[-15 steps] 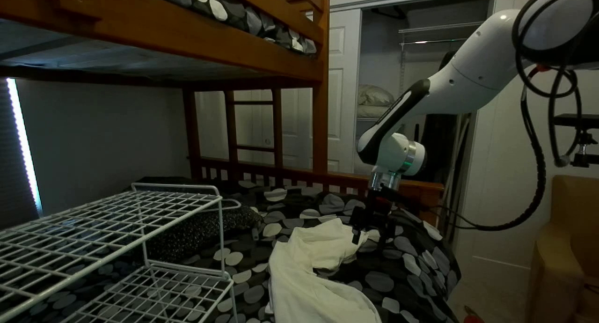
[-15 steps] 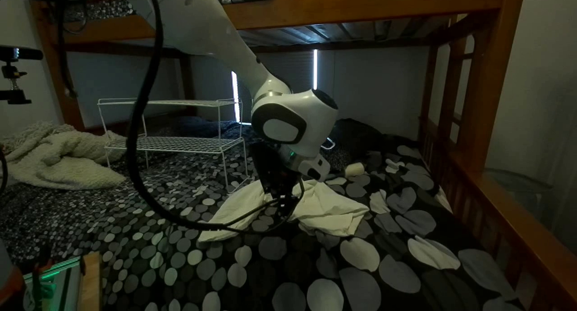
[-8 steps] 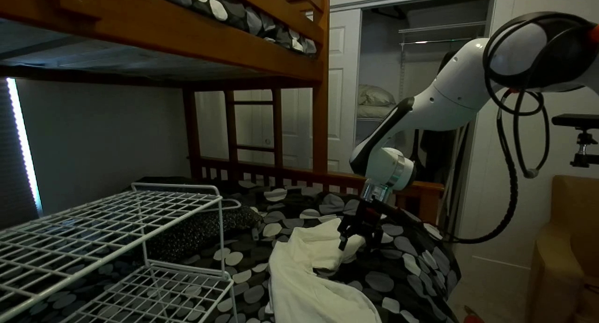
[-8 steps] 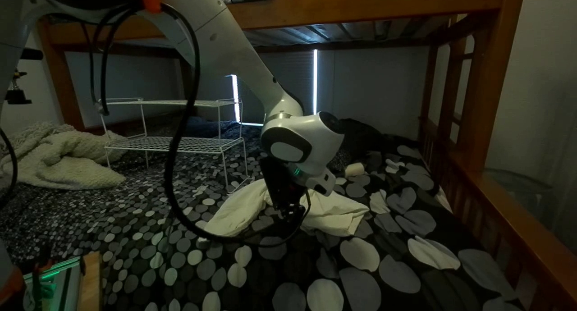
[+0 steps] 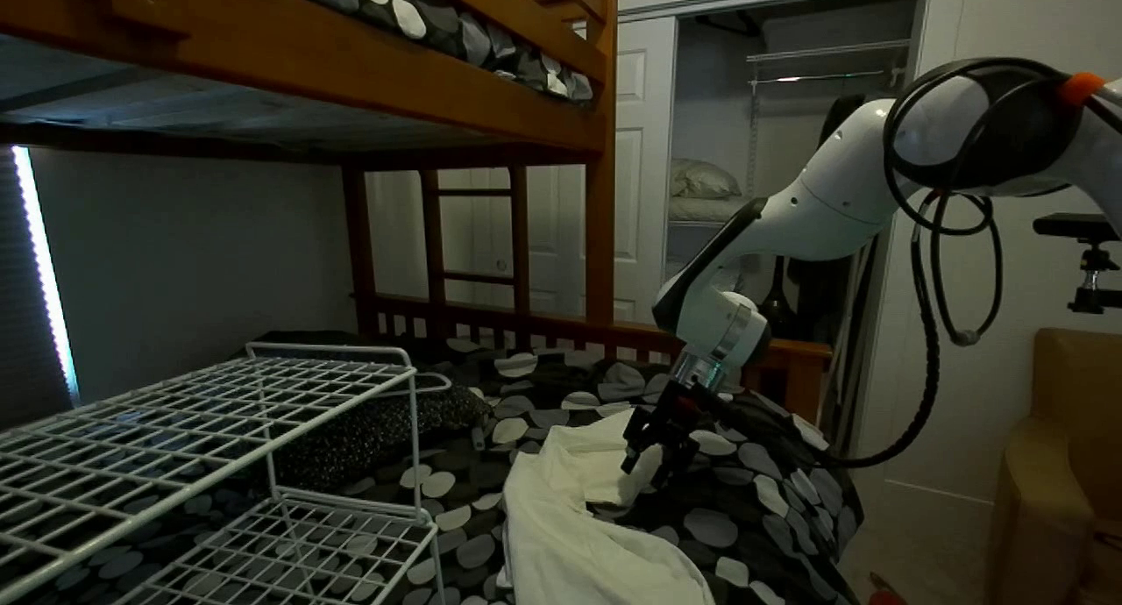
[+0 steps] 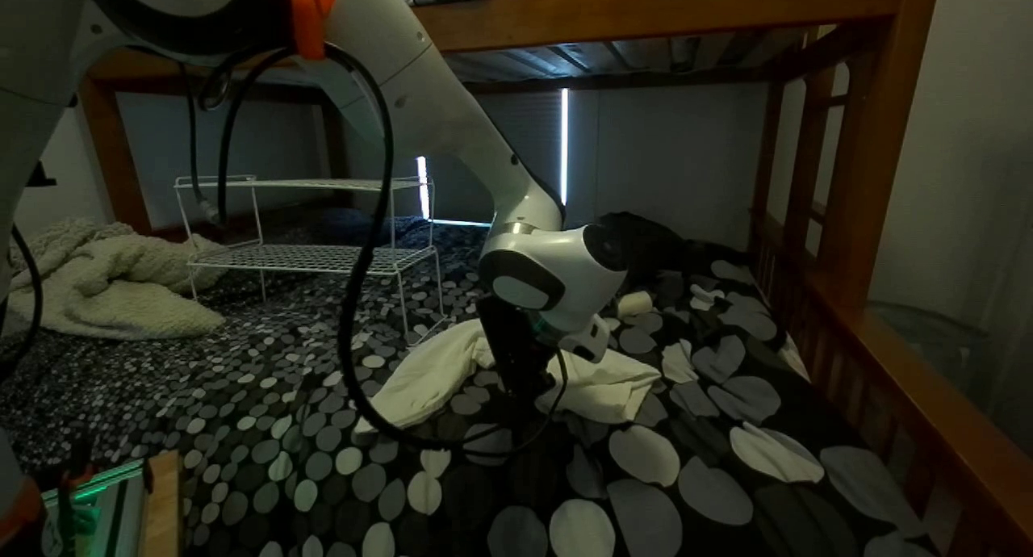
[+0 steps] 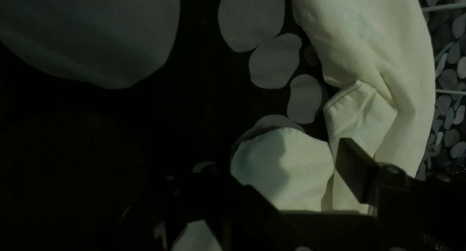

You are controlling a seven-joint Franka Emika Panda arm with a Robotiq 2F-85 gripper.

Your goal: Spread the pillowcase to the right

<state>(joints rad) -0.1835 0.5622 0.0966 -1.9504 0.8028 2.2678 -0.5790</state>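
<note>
Gaping wide, your black gripper [image 5: 646, 472] overlaps the wrinkled cream-white cloth pillowcase [image 5: 561, 500] at its edge; grey-spotted black bedding [image 7: 204, 62] (roomy) fills wrist-view left.

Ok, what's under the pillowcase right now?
The pillowcase lies on the dark spotted bedding, which shows along its edges. Anything else beneath is covered and can't be seen in any view.

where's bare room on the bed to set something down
In an exterior view, bare spotted bedding shows between the pillowcase and the wooden rail, and between pillowcase and fluffy blanket, in front of the wire rack. It's crowded around the gripper, with pillowcase and cable close by.
</note>
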